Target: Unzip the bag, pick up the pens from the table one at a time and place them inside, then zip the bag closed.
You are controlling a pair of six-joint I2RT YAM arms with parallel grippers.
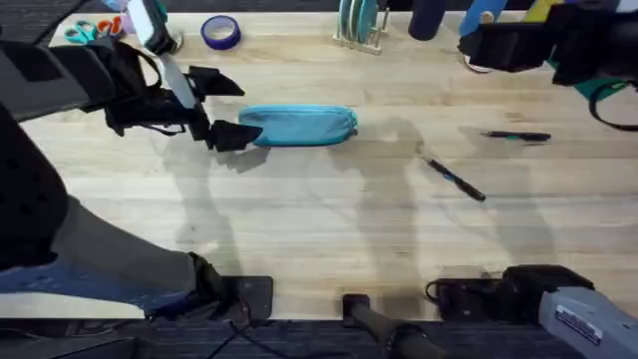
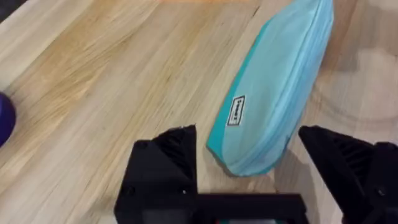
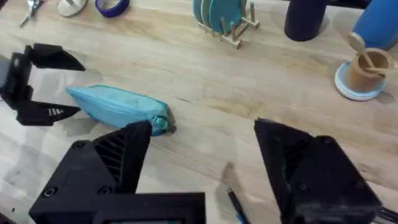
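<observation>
The turquoise bag (image 1: 299,125) lies lengthwise on the table (image 1: 319,229), zipped shut, with its pull at the right end (image 3: 163,124). My left gripper (image 1: 224,108) is open around the bag's left end; in the left wrist view that end of the bag (image 2: 273,87) sits between the black fingers (image 2: 165,162) with a gap on each side. One dark pen (image 1: 457,179) lies slanted right of centre, and a second pen (image 1: 516,136) lies farther right. My right gripper (image 3: 205,155) hangs open and empty high over the table's back right, a pen tip (image 3: 235,204) just ahead of it.
Along the back edge stand a blue tape roll (image 1: 220,32), teal-handled scissors (image 1: 85,30), a plate rack (image 1: 359,25), a dark cylinder (image 3: 305,18) and a cup of wooden sticks (image 3: 364,68). The bulky dark shape (image 1: 518,45) at the back right is my right gripper.
</observation>
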